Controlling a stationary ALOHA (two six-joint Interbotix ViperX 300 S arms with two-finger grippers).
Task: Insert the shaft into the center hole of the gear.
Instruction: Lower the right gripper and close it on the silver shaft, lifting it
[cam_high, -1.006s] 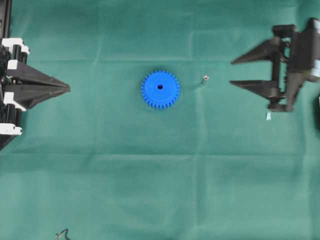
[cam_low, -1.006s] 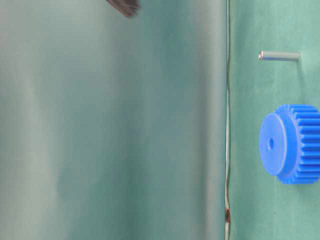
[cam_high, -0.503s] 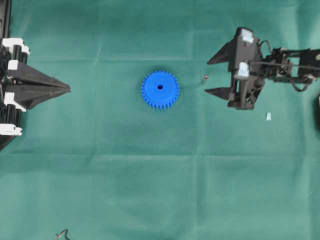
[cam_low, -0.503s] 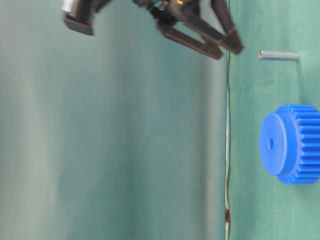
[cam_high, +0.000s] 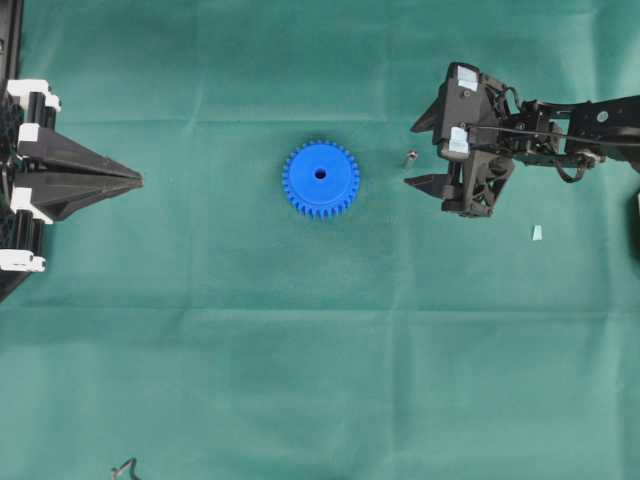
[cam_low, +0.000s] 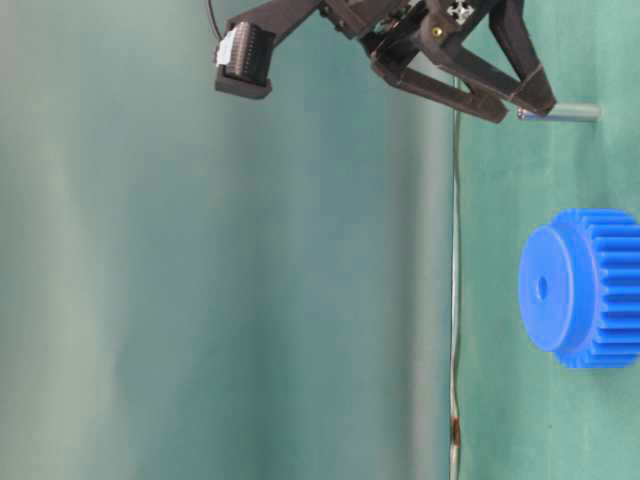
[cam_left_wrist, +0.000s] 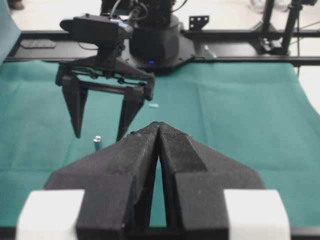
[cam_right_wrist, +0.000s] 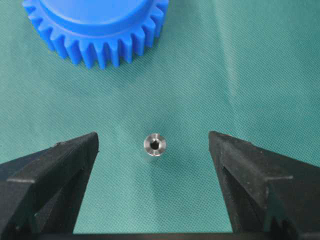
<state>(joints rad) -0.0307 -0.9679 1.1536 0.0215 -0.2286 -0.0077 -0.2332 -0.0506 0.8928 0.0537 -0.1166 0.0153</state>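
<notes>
While the bright blue toothed plastic gear (cam_high: 320, 179) lies flat on the green-clothed desk (cam_high: 300, 350), the thin silvery metal shaft (cam_high: 409, 157) stands upright just beside it, apart. Right tool (cam_high: 409, 155) straddles the shaft, jaws wide, ready to pinch it. Left tool (cam_high: 138, 179), jaws together, waits well apart from the gear.

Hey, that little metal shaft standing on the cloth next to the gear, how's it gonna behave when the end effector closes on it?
The shaft is a thin pin standing on end, so an off-centre touch would probably tip it. Being round, it would likely roll on the green cloth once down. Its smooth metal looks stiff but slippery, so the open right end effector may need a centred squeeze.
</notes>
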